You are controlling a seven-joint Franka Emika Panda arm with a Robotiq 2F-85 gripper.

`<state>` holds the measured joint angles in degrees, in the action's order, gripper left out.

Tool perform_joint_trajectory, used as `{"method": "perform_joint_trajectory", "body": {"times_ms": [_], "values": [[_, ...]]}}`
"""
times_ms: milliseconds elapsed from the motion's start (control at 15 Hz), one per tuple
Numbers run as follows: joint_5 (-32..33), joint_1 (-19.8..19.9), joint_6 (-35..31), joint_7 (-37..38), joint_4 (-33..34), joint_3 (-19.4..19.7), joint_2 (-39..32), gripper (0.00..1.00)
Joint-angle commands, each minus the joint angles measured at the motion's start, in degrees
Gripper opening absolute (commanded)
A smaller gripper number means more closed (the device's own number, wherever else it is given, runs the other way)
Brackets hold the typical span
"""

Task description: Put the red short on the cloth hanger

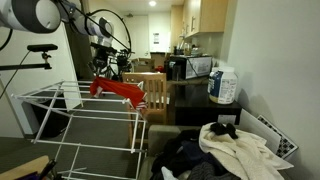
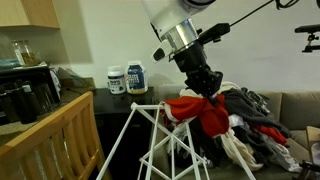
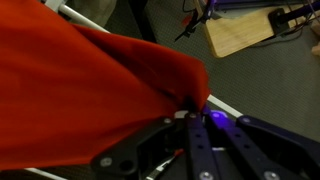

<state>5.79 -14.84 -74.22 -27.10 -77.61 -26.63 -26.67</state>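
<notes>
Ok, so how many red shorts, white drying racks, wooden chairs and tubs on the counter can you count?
red short: 1
white cloth hanger: 1
wooden chair: 1
tubs on the counter: 2
Total: 5

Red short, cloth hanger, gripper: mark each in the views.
red short (image 2: 203, 115), in an exterior view, bunched middle
cloth hanger (image 1: 90, 114), in an exterior view, upper rail
gripper (image 2: 205, 93), in an exterior view, between fingertips

cloth hanger (image 1: 88, 118) stands on the floor (image 1: 12, 148). red short (image 1: 118, 90) is draped over the rail at its far corner, pinched in my fingers (image 3: 192, 128). Dark worktop (image 1: 192, 97) behind it: white jug (image 1: 224, 85) at its wall-side end.
</notes>
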Motion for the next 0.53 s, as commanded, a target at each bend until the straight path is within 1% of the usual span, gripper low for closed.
{"method": "perform_joint_trajectory", "body": {"times_ms": [0, 467], "values": [[-2.8, -1.8, 1.7, -3.2, -3.2, 2.3, 2.4, 0.01], [-2.9, -3.6, 4.2, -3.8, -3.5, 3.5, 1.5, 0.01]]}}
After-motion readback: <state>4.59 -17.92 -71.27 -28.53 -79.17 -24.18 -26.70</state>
